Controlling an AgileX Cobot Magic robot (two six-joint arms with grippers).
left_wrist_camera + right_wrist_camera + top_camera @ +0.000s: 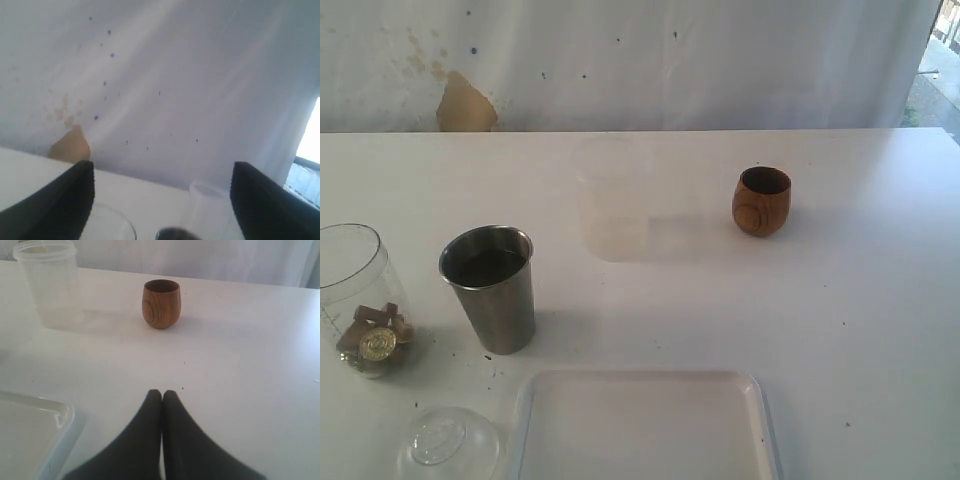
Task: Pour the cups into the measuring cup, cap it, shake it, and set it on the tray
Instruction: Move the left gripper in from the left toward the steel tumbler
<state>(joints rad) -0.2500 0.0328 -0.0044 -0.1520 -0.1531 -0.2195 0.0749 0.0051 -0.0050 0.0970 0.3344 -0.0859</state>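
Right claw [161, 394] shut, visible wrist view only.

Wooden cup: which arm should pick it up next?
Right. The wooden cup stands upright straight ahead of the right gripper, on that arm's side of the exterior view. Its jaws are shut and would need to open first.

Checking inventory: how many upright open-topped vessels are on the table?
4: clear jar at left edge, steel tumbler beside it, frosted cup mid-back, wooden cup further right; none apparently hidden.
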